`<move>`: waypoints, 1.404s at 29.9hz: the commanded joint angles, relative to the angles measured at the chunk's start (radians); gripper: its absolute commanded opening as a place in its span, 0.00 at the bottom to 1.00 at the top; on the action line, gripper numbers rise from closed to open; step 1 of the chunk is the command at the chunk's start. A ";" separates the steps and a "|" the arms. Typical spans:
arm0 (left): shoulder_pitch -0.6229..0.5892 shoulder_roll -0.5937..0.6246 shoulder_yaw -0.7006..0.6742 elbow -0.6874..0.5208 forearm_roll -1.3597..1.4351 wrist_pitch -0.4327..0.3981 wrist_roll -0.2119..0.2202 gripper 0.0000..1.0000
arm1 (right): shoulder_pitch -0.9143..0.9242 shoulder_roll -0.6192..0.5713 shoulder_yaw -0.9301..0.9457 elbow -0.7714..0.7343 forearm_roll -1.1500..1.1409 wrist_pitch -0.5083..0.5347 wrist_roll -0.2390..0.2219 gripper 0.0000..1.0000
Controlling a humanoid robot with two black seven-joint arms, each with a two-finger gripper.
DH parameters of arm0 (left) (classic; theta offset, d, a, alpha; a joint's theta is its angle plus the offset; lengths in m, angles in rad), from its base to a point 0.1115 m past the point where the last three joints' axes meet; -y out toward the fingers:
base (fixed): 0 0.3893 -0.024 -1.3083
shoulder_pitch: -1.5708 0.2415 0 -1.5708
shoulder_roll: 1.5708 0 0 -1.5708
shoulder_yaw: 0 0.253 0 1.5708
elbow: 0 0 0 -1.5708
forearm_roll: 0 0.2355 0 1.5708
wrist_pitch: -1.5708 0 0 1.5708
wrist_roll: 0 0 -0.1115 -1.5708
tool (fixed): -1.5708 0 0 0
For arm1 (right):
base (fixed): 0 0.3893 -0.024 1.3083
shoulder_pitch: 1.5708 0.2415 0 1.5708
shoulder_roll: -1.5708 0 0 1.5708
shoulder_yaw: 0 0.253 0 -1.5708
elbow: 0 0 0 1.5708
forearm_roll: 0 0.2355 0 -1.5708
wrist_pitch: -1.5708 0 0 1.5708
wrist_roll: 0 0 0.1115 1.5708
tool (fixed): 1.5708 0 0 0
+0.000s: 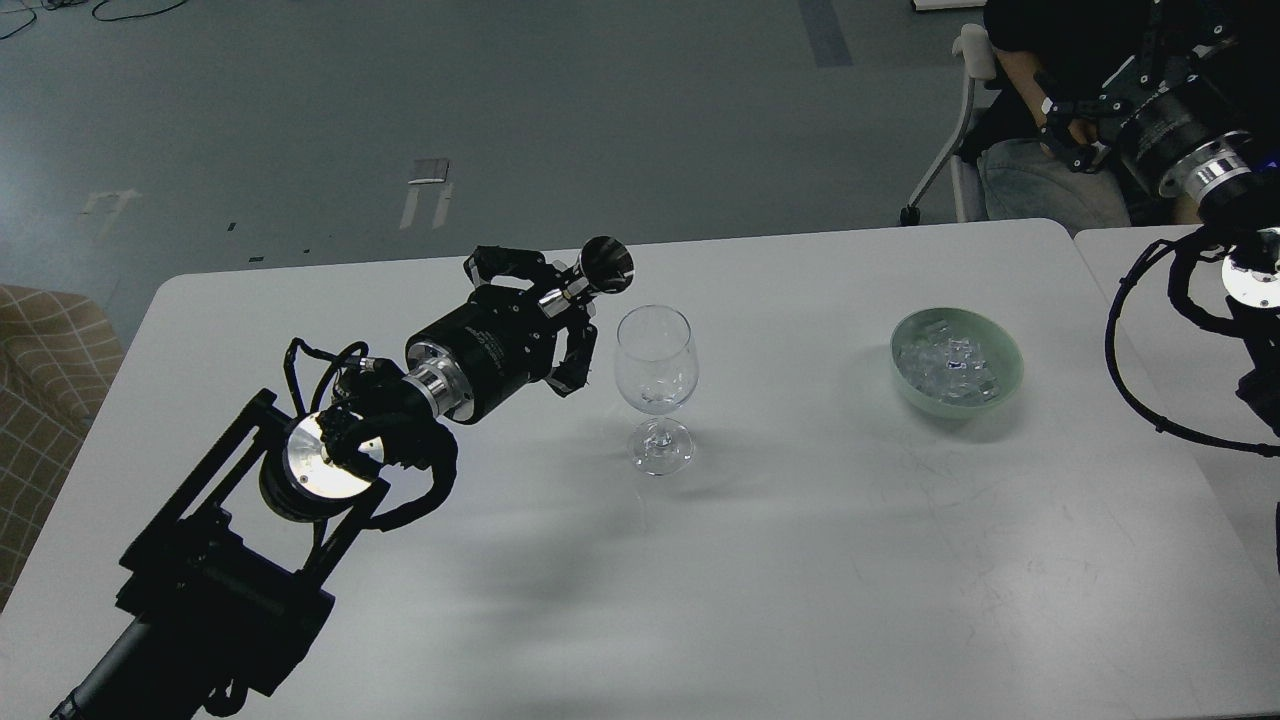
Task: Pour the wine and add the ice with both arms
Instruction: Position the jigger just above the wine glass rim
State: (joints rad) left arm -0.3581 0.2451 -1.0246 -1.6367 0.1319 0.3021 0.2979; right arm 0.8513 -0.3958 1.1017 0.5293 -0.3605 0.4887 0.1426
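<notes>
A clear wine glass (655, 385) stands upright near the table's middle; I see no coloured liquid in it. My left gripper (560, 305) is shut on a small dark metal measuring cup (603, 268), tipped on its side with its mouth just above and left of the glass rim. The ice (948, 365), a heap of small clear cubes, lies in a pale green bowl (1005, 385) at the right. My right gripper (1062, 122) hangs high at the far right, off the table and far from the bowl, its fingers apart and empty.
The white table (800, 560) ends at a seam on the right, next to a second table (1150, 300). A seated person and a chair (960, 120) are behind the far right corner. A checked seat (50, 350) is at the left.
</notes>
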 commanded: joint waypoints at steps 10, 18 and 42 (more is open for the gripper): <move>-0.001 -0.014 -0.003 0.002 0.074 0.014 0.000 0.00 | 0.000 0.002 0.001 0.000 0.000 0.000 0.000 1.00; -0.004 -0.015 -0.003 0.002 0.116 0.012 -0.002 0.00 | 0.000 -0.002 0.001 0.001 0.000 0.000 0.000 1.00; -0.010 -0.018 -0.002 -0.002 0.218 0.000 -0.008 0.00 | 0.000 -0.002 0.001 0.000 0.000 0.000 0.002 1.00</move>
State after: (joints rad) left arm -0.3676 0.2285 -1.0260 -1.6362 0.3205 0.3068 0.2899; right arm 0.8514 -0.3973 1.1027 0.5292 -0.3605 0.4887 0.1434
